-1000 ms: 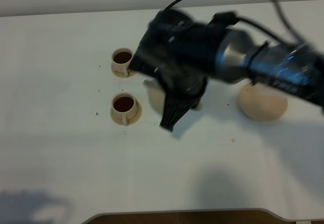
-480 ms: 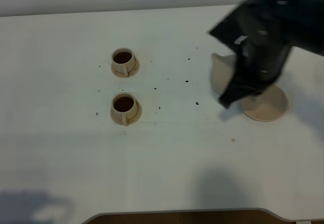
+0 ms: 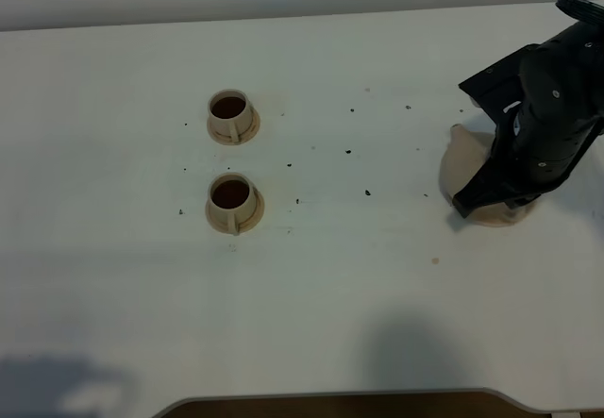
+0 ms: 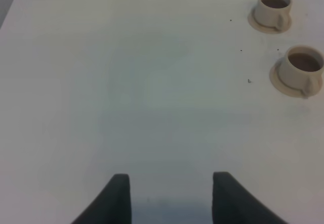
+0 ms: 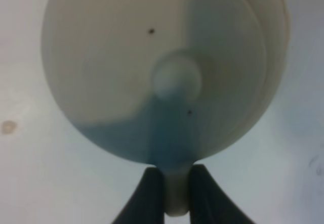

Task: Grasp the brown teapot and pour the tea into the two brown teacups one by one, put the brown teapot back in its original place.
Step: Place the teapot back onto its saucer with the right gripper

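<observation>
The brown teapot (image 3: 464, 157) is at the right, over the round tan coaster (image 3: 498, 214); I cannot tell if it rests on it. My right gripper (image 3: 475, 197) is shut on the teapot's small handle. In the right wrist view I look down on the teapot (image 5: 126, 57) and its lid knob, with the fingers (image 5: 147, 198) pinching the handle. Two brown teacups (image 3: 231, 116) (image 3: 233, 201) stand left of centre, both holding dark tea. My left gripper (image 4: 169, 198) is open and empty over bare table, with both cups (image 4: 273, 10) (image 4: 302, 70) ahead of it.
Small dark specks (image 3: 347, 152) lie scattered on the white table (image 3: 113, 276) between the cups and the coaster. A small tan spot (image 3: 434, 260) lies near the coaster. The table's front edge runs along the bottom of the exterior view.
My right arm has carried the teapot from beside the cups rightward across the table to the coaster. The cups have not moved.
</observation>
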You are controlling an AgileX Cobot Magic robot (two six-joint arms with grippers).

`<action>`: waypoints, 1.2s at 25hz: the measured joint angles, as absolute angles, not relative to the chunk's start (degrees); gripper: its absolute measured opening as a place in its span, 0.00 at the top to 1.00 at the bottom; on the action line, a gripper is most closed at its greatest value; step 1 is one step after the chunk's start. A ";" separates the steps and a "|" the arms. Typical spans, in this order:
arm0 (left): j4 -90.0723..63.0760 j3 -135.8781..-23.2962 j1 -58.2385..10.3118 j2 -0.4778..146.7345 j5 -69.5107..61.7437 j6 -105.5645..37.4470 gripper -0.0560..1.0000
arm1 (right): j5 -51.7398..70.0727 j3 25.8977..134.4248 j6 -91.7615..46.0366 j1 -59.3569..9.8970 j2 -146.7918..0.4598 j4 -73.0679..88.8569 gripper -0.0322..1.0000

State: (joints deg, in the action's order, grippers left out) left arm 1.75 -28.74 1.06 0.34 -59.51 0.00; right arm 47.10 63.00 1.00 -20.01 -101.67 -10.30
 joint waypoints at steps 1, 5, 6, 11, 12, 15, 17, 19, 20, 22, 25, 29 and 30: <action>1.75 -28.74 1.06 0.34 -59.51 0.00 0.58 | 46.73 63.00 1.07 -19.52 -102.02 -10.30 0.85; 1.75 -28.74 1.06 0.34 -59.51 0.00 0.58 | 45.14 63.00 1.07 -18.58 -103.45 -10.30 0.85; 1.75 -28.74 1.06 0.34 -59.51 0.00 0.58 | 44.85 62.98 1.07 -18.43 -103.73 -10.25 0.85; 1.75 -28.74 1.06 0.34 -59.51 0.00 0.58 | 44.50 62.98 1.07 -18.24 -105.32 -10.30 0.85; 1.75 -28.74 1.06 0.34 -59.51 0.00 0.58 | 44.61 62.98 1.07 -18.24 -105.65 -10.30 0.85; 1.75 -28.74 1.06 0.34 -59.51 0.00 0.58 | 44.80 62.98 1.07 -18.24 -106.12 -10.36 0.85; 1.75 -28.74 1.06 0.34 -59.51 0.00 0.58 | 44.91 62.98 1.07 -18.24 -106.23 -10.52 0.85; 1.75 -28.74 1.06 0.34 -59.51 0.00 0.58 | 44.91 62.98 1.07 -18.24 -106.23 -10.52 0.85; 1.75 -28.74 1.06 0.34 -59.51 0.00 0.58 | 44.91 62.98 1.07 -18.24 -106.23 -10.52 0.85; 1.75 -28.74 1.06 0.34 -59.51 0.00 0.58 | 44.91 62.98 1.07 -18.24 -106.23 -10.52 0.85; 1.75 -28.74 1.06 0.34 -59.51 0.00 0.58 | 44.91 62.98 1.37 -18.24 -106.23 -10.52 0.85; 1.75 -28.74 1.06 0.34 -59.51 0.00 0.58 | 44.91 62.98 2.58 -18.24 -105.99 -10.62 0.85; 1.75 -28.74 1.06 0.34 -59.51 0.00 0.58 | 44.91 62.98 2.96 -18.24 -105.86 -10.77 0.85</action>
